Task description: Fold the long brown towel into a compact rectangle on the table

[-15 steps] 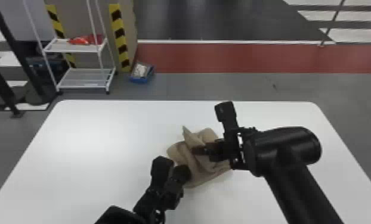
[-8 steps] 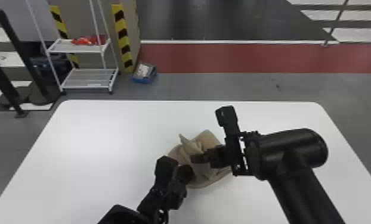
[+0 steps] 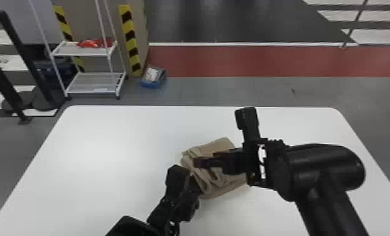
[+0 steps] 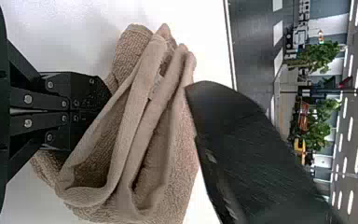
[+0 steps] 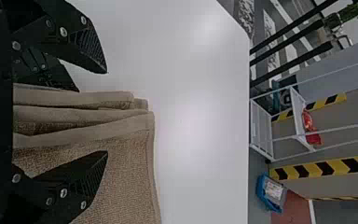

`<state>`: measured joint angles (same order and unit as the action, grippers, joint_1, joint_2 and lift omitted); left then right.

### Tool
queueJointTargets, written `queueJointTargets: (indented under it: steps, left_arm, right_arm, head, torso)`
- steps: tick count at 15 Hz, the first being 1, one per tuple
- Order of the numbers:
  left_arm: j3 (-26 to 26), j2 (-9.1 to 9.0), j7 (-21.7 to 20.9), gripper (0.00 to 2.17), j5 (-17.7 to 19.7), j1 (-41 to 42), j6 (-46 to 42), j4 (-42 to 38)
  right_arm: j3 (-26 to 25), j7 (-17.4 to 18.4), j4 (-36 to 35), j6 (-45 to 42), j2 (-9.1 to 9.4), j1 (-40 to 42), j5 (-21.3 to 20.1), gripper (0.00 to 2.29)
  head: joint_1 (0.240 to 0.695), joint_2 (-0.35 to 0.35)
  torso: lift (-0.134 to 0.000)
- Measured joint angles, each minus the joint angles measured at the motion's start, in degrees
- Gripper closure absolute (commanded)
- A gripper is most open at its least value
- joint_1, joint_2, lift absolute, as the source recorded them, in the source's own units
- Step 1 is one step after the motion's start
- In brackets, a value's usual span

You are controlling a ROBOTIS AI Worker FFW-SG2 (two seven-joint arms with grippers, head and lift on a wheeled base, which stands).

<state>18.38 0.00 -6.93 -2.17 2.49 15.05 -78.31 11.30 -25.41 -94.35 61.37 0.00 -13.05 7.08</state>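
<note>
Brown towel lies bunched in a loosely folded bundle on the white worktop, a bit R of ctr in the head view, both pincers at it.

L pincer is at the near-left side of the towel, closed, tips together & against the cloth; can't tell if any fabric is pinched btwn them. L wrist view shows several loose, wavy folds standing up beside the tips, w/ gaps btwn layers.

R pincer comes in over the towel from the R side — fingers spread wide. In R wrist view, part of the towel sits in the space btwn the fingers, w/ stacked folded edges on one side & a flatter, textured panel next to them.

Background, past the worktop: white rack w/ a red item on its upper shelf; blue bin on the floor just beside the rack, near a yellow-black striped post.
</note>
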Motion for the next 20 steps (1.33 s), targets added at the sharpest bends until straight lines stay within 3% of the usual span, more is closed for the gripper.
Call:
queueJointTargets:
  steps: [2,3,4,5,6,7,9,11,15,20]
  left_arm:
    - [-0.12,0.00,0.22,1.66,0.12,0.05,-0.13,0.00]
    - [-0.30,0.00,0.43,1.64,0.20,0.06,-0.19,-0.01]
    - [-0.46,0.00,0.65,1.64,0.27,0.05,-0.24,-0.01]
    - [-0.63,0.00,0.82,1.64,0.37,0.01,-0.32,-0.02]
    - [-0.80,0.00,0.89,1.55,0.47,-0.06,-0.40,-0.03]
    - [-0.93,0.00,1.30,1.55,0.51,-0.15,-0.50,-0.03]
    - [-1.13,0.00,1.50,1.55,0.50,-0.32,-0.66,-0.02]
    - [-1.22,0.00,1.50,1.55,0.50,-0.41,-0.67,-0.02]
    - [-1.11,0.00,1.48,1.55,0.60,-0.67,-0.67,0.00]
    - [-0.27,0.00,1.49,1.55,0.57,0.45,-0.66,-0.74]
  right_arm:
    - [-2.06,0.01,-3.93,0.54,0.00,1.97,1.18,0.08]
    - [-3.21,0.04,-5.85,0.53,0.00,3.03,1.25,0.31]
    - [-4.17,0.08,-7.17,0.43,0.00,3.84,1.09,0.61]
    - [-5.22,0.10,-8.51,0.35,0.00,4.71,0.55,1.34]
    - [-5.99,0.07,-9.58,0.38,-0.10,5.64,-0.37,1.75]
    - [-6.68,-0.52,-10.16,0.89,-0.74,6.58,-1.20,1.86]
    - [-8.58,-6.96,-10.47,4.09,-2.85,7.57,-2.48,2.20]
    - [-10.41,-10.73,-11.03,7.00,-4.34,9.32,-3.84,2.26]
    - [-13.29,-10.81,-11.77,1.82,-4.68,14.55,-4.22,2.26]
    - [-13.25,-9.83,-4.68,-4.10,-4.42,12.95,-5.16,2.26]
  head:
    - [0.695,0.011]
    - [0.695,0.002]
    - [0.695,-0.003]
    - [0.695,-0.010]
    - [0.695,-0.017]
    - [0.695,-0.024]
    - [0.695,-0.047]
    - [0.695,-0.078]
    - [0.695,-0.111]
    - [0.695,-0.128]
  torso:
    - [-0.057]
    - [-0.057]
    - [-0.057]
    - [-0.057]
    - [-0.057]
    - [-0.057]
    - [-0.057]
    - [-0.057]
    - [-0.057]
    - [-0.057]
